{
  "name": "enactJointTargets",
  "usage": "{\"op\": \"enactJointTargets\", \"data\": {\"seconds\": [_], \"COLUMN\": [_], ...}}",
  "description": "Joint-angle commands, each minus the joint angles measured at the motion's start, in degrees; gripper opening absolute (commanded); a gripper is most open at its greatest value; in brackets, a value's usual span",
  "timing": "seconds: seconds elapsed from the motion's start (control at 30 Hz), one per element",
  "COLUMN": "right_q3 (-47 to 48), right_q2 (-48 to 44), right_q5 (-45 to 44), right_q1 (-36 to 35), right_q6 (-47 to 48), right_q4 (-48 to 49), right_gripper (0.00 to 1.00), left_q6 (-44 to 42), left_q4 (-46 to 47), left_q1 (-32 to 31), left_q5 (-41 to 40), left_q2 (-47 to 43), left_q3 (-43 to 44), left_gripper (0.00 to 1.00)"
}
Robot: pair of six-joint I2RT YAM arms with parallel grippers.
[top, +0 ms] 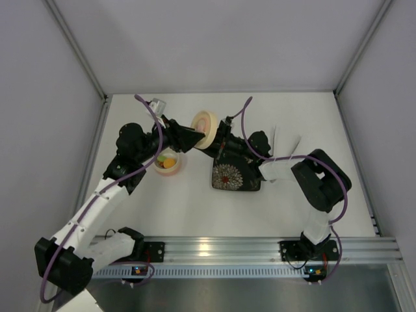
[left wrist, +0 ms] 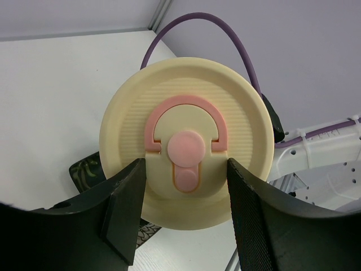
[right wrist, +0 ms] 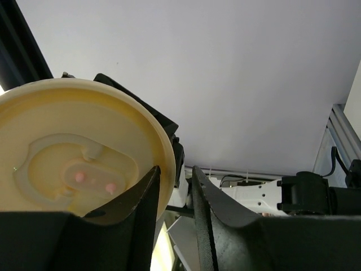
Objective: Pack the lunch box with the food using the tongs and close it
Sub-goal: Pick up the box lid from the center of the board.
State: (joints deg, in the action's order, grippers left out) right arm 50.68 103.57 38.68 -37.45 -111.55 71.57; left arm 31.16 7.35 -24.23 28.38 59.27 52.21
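Observation:
The cream round lid (top: 205,129) with a pink handle hangs upright in the air between both arms. My left gripper (left wrist: 185,169) is shut on the lid's (left wrist: 186,141) raised middle, one finger on each side. My right gripper (right wrist: 175,172) stands open at the lid's (right wrist: 79,147) rim, with a gap beside its right finger. The salmon lunch box (top: 168,162) sits on the table below my left gripper (top: 194,138), with orange and green food (top: 169,163) inside. The slim tongs (top: 273,140) lie at the right, behind my right arm.
A black square floral plate (top: 235,175) lies under my right gripper (top: 219,140). Purple cables loop over both wrists. Grey walls close the table at the back and on both sides, and a metal rail (top: 260,247) runs along the near edge.

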Motion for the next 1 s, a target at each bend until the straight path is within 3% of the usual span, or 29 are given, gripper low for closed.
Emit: {"op": "enactJointTargets", "data": {"seconds": [0.0,0.17,0.67,0.97], "right_q3": [2.41,1.80,-5.58,-10.06], "right_q2": [-1.00,-1.96,-11.72,-21.56], "right_q5": [-0.88,-1.15,-6.15,-10.98], "right_q1": [-1.04,-0.96,2.29,5.54], "right_q6": [0.89,2.47,12.65,26.44], "right_q4": [9.03,6.57,-7.92,-30.77], "right_gripper": [0.30,0.38,0.41,0.40], "left_q6": [-0.75,-0.83,-1.27,-2.85], "left_q4": [-0.15,-0.58,-2.70,-11.29], "left_q1": [-0.38,-0.38,-0.38,-0.29], "left_q5": [-0.96,-2.28,-5.88,-15.09], "left_q2": [-1.96,-2.84,-4.77,-5.30], "left_q3": [1.58,1.76,2.20,5.71], "left_gripper": [0.00,0.00,0.00,0.00]}}
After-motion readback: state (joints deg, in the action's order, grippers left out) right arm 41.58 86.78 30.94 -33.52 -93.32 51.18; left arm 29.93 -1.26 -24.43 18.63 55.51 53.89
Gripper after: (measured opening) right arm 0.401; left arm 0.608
